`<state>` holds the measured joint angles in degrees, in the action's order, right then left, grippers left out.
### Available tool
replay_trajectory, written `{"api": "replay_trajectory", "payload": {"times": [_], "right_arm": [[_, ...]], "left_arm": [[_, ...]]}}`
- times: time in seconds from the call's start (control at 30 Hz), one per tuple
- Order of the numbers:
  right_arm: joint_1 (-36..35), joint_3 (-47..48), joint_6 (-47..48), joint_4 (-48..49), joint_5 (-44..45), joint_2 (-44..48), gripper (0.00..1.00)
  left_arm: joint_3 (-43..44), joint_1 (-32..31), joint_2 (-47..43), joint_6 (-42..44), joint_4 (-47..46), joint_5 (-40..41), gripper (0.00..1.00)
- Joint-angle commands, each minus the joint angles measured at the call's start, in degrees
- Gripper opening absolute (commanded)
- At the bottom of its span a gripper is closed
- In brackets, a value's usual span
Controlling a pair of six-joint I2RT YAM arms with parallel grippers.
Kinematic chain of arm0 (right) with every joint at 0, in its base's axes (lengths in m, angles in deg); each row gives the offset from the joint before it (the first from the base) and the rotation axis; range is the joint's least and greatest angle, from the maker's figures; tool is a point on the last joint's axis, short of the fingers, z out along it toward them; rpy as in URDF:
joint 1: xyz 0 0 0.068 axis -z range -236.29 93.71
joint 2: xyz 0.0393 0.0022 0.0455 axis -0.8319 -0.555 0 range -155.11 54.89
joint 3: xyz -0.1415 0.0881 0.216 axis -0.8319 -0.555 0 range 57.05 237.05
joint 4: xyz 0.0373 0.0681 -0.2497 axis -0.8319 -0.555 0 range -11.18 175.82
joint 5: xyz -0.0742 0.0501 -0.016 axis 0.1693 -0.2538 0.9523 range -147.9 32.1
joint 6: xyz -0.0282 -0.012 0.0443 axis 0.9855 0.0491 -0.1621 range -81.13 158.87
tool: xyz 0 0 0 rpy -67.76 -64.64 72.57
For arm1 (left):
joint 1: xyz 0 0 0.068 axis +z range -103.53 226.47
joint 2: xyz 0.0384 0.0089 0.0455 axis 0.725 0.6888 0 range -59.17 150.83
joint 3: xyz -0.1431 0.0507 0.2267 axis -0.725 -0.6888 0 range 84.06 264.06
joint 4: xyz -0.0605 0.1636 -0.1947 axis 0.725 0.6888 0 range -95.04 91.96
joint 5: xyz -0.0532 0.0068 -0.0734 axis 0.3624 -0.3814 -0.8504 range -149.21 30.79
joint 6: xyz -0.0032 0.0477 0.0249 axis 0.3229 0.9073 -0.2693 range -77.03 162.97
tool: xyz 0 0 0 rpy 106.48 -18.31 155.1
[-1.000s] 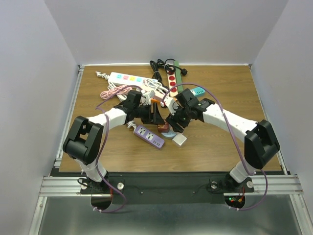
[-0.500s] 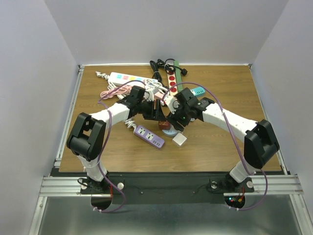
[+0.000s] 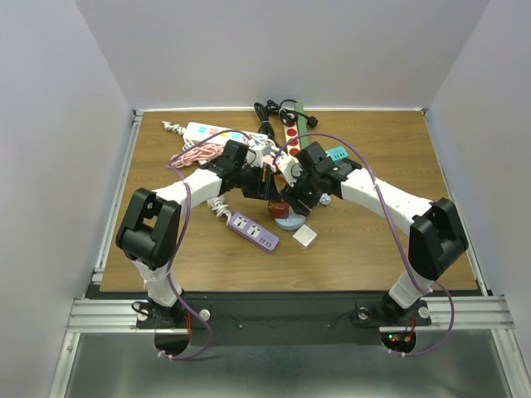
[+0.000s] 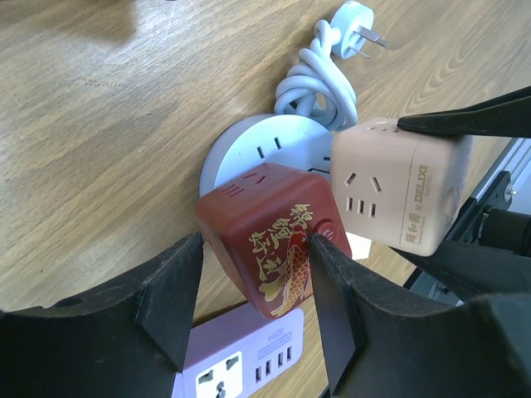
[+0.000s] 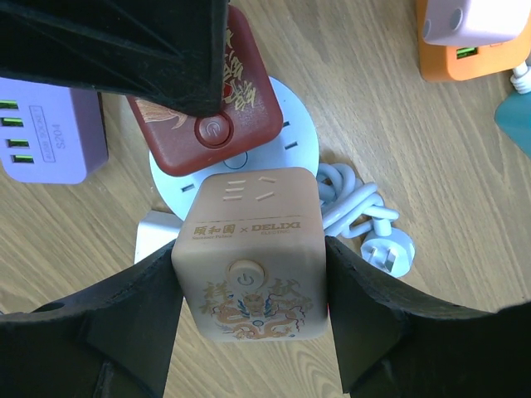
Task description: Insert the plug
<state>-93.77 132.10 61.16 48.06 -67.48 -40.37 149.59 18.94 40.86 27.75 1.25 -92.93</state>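
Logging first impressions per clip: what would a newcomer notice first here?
Two cube sockets are held side by side mid-table: the left gripper clamps a red cube, the right gripper a beige cube. Both are over a round white socket, with a purple strip nearer the arms and a tangle of power strips toward the far edge.

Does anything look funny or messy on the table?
The dark red cube socket with a gold fish sits tilted in the left end effector, close beside the beige cube socket in the right end effector, both over the round white socket. At the back, power strips and cords lie tangled.
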Motion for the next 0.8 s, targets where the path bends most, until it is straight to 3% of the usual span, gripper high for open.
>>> {"api": "replay_trajectory", "payload": {"times": [0.0,0.77], "right_arm": [[0.21,-1.03,-0.05,0.14,-1.23,2.62,0.0],[0.3,-3.59,0.22,0.84,-2.98,2.89,0.0]], "left_arm": [[2.13,-0.07,1.4,3.53,3.47,2.51,0.63],[2.31,-0.07,0.26,4.68,3.82,2.07,0.63]]}}
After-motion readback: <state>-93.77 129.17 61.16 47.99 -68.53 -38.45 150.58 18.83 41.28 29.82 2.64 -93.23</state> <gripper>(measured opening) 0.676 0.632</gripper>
